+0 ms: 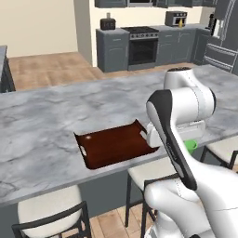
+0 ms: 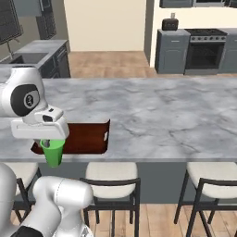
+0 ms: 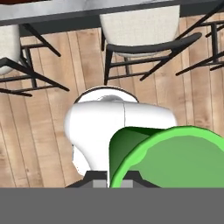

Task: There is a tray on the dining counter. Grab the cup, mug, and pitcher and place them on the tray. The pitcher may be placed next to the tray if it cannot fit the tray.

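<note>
Gripper (image 2: pixel 47 141) clamped narrow on rim of green cup (image 2: pixel 53 152), cup upright, hanging below the hand in right base view. In left base view just a sliver of cup (image 1: pixel 191 144) peeking out behind the forearm, right of tray. In hand view cup (image 3: pixel 175 157) very close, bright green rim and inside wall at lower right; wood floor and stool seats (image 3: pixel 140 26) beyond it, so cup held in the air off the near edge of dining counter (image 2: pixel 152 115), not resting on marble.

Tray (image 1: pixel 116 146) dark reddish-brown, flat on counter (image 1: pixel 56 121) right at its near edge, long side running along that edge, cut-out handle showing at each short end. In right base view tray (image 2: pixel 88 136) partly hidden behind the hand, cup just in front of its near left part, lower than counter top. Tray surface bare.

Cream-seat stools (image 2: pixel 111 178) lined up under near edge of counter. Range and grey cabinets (image 1: pixel 142 44) far back, past far edge.
</note>
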Motion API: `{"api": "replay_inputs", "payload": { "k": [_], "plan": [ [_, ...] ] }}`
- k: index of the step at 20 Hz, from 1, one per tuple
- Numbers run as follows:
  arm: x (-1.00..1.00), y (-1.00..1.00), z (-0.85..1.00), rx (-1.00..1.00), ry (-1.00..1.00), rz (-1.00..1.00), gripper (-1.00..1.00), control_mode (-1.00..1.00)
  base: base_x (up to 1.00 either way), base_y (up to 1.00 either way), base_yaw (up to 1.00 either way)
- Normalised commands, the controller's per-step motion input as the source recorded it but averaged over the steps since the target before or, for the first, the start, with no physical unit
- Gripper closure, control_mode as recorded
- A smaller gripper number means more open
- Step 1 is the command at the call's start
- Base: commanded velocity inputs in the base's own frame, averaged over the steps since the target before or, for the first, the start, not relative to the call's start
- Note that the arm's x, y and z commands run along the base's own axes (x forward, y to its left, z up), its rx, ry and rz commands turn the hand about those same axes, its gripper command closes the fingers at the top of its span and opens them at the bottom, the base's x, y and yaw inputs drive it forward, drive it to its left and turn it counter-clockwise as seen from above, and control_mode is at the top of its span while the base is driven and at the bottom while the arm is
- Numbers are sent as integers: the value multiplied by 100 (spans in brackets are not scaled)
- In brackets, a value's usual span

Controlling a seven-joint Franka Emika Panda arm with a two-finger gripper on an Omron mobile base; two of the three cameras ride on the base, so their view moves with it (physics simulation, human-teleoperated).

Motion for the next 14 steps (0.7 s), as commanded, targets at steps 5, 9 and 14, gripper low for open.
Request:
{"api": "replay_inputs", "payload": {
  "k": [5, 9, 14],
  "plan": [
    [0, 0, 0, 0, 0, 0, 100, 100, 91, 100, 11],
    [0, 0, 0, 0, 0, 0, 100, 100, 75, 93, 27],
    [0, 0, 0, 0, 0, 0, 100, 100, 66, 47, 43]
  ]
}}
